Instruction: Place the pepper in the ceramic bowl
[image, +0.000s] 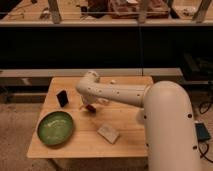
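Your gripper (89, 105) hangs low over the table (90, 146), a little toward 9 o'clock from the tabletop's middle. It sits at the end of the white arm (115, 92), which reaches across from the base (167, 125) at the table's 3 o'clock side. The gripper is open. The pepper (92, 108) shows as a small dark red bit right at the gripper's lower end, close to the wood; gripped or merely lying there, cannot tell. The bowl (50, 131), green and shallow, sits near the table's 8 o'clock corner, apart from the pepper, which is at the bowl's 1 o'clock. A black block (62, 98) stands at the bowl's 12 o'clock and the gripper's 10 o'clock, near the gripper but not touching it. A pale flat packet (108, 133) lies at the gripper's 5 o'clock, between bowl and base. A small white thing (113, 81) rests by the far edge, at 12 o'clock.
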